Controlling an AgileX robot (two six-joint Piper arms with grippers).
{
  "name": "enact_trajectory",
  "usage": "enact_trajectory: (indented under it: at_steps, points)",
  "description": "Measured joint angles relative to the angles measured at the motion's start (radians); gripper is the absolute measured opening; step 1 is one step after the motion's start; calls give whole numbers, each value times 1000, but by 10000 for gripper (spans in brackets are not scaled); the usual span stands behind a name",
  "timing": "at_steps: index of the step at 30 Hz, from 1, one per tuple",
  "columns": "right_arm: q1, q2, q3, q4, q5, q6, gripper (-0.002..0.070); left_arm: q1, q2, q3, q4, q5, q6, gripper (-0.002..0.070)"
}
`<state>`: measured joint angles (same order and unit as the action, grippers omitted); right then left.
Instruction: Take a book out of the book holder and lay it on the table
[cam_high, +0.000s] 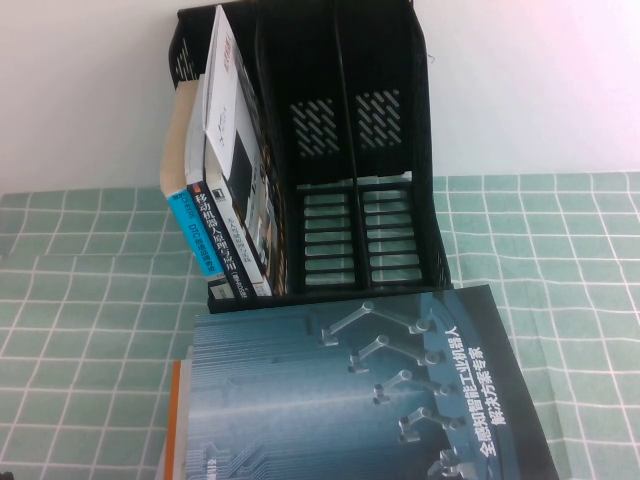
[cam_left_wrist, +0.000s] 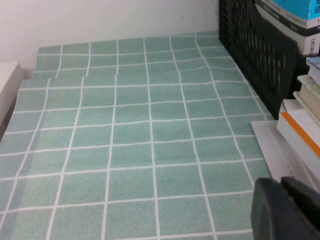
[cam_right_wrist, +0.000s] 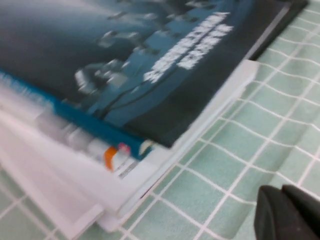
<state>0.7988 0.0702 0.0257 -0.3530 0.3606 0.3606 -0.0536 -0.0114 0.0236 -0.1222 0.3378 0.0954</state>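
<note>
The dark blue book (cam_high: 360, 390), its white Chinese title running along the lower right of the frame, lies on a stack before the book holder (cam_high: 330, 150) on the mint-grid desk (cam_high: 90, 300), near the right claw (cam_right_wrist: 287, 212) and well apart from the left claw (cam_left_wrist: 285, 207), both closed and empty.

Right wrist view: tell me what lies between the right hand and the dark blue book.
In the right wrist view, bare green grid cloth of the table separates the right hand from the book, which tops a stack of books. The left hand hovers elsewhere.
</note>
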Motion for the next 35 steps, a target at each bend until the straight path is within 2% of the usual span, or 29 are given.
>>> enact_trajectory:
  at_steps: [3,6,13,17,22,25,35]
  points:
    - [-148,0,0,-9,-2,114,-1,0,0,0,2,0,0,-3]
    - [-316,-12,0,-3,-14,81,-1,0,0,0,2,0,0,-3]
    - [-661,-79,2,215,-102,-340,-1,0,0,0,2,2,0,-3]
    - [-800,-79,2,290,-124,-417,-1,0,0,0,2,2,0,-3]
    - [-870,-79,2,294,-87,-430,-1,0,0,0,2,2,0,-3]
    - [-872,-79,2,288,-15,-433,-1,0,0,0,2,2,0,-3]
    - [-870,-79,2,281,-9,-440,-1,0,0,0,2,4,2,-3]
